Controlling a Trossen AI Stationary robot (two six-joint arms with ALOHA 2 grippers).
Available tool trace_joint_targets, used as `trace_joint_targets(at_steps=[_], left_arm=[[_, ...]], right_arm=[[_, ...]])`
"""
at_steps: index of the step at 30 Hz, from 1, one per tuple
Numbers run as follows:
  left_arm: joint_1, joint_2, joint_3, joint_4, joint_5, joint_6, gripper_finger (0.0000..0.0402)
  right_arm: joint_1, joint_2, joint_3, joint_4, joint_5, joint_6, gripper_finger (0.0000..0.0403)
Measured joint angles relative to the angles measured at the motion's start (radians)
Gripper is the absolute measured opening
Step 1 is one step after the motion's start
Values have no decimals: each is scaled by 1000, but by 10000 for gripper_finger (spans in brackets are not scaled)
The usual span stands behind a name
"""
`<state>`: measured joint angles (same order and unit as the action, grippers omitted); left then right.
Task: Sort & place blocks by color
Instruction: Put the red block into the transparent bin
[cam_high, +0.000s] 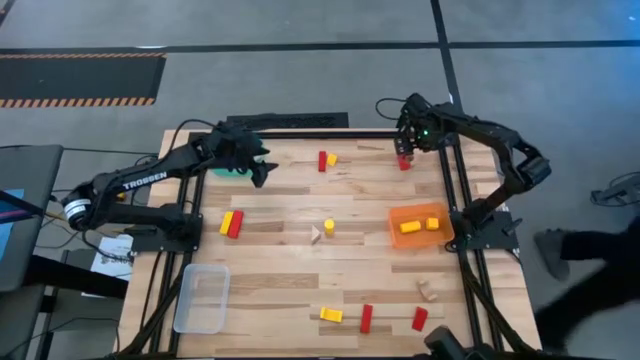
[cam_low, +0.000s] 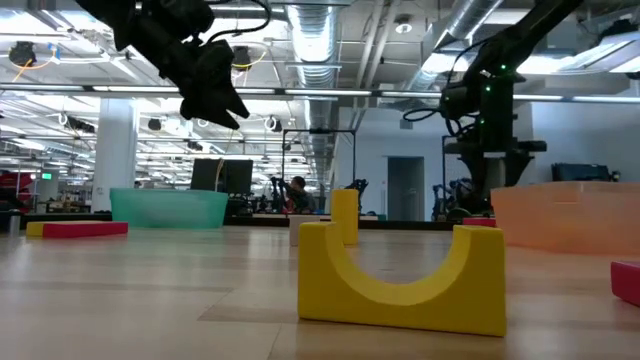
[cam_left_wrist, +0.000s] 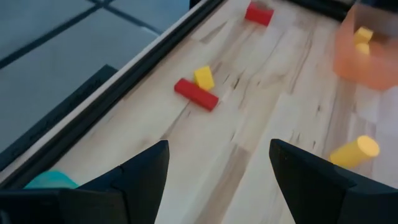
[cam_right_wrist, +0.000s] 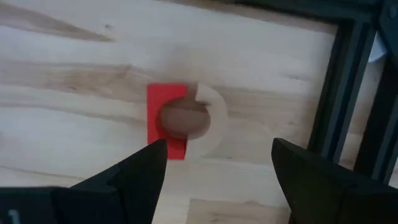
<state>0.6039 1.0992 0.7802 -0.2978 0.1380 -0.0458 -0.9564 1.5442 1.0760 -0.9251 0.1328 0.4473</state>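
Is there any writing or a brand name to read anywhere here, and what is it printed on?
"TROSSEN": white letters along the left arm, seen from above.
Paper sheet beside the table's left edge: has print, too small to read.
Green sign far back in the room: too small to read.

Far-corner red block (cam_high: 404, 160) seems half hidden by right tool (cam_high: 404, 150).

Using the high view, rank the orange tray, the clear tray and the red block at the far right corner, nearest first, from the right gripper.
From the right gripper:
1. Red block, directly beneath it at the far right corner.
2. Orange tray, along the right edge, mid-table.
3. Clear tray, opposite near-left corner.
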Motion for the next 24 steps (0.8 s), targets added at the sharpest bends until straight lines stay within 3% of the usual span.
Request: trace_joint_targets(at_steps=[8,18,24], left_arm=[[49,0,-27,90,68,11,265],[79,0,-29,87,111,2,265],[79,0,-29,72,113,0,265]], right_arm=[[98,34,0,87,-28,42,311],[105,184,0,155,-59,27,309],[102,234,0,156,-59,15,261]])
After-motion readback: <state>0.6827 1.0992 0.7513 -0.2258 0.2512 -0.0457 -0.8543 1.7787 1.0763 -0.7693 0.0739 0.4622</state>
